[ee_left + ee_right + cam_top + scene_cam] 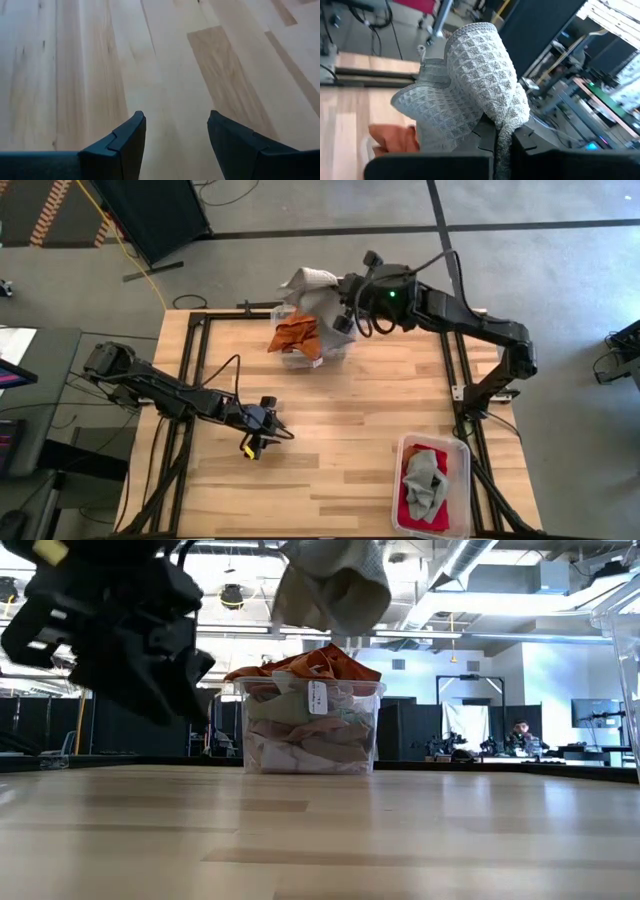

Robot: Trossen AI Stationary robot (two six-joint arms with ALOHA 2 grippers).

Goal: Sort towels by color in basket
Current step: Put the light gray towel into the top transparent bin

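Above the full clear bin (300, 356) at the table's far edge, the right gripper (343, 317) is clamped on a grey waffle-weave towel (470, 85), arm stretched across from the right. Its hanging folds could snag the rust-orange towel (296, 333) heaped beneath and drag it out. The left gripper (175, 135) waits spread and empty, low over bare wood (75, 75), well apart.

A pale wooden bench (340, 410) carries two clear bins: one bin (300, 358) of towels just beside the right claw (338, 315), another bin (455, 450) well apart from the left claw (262, 442).
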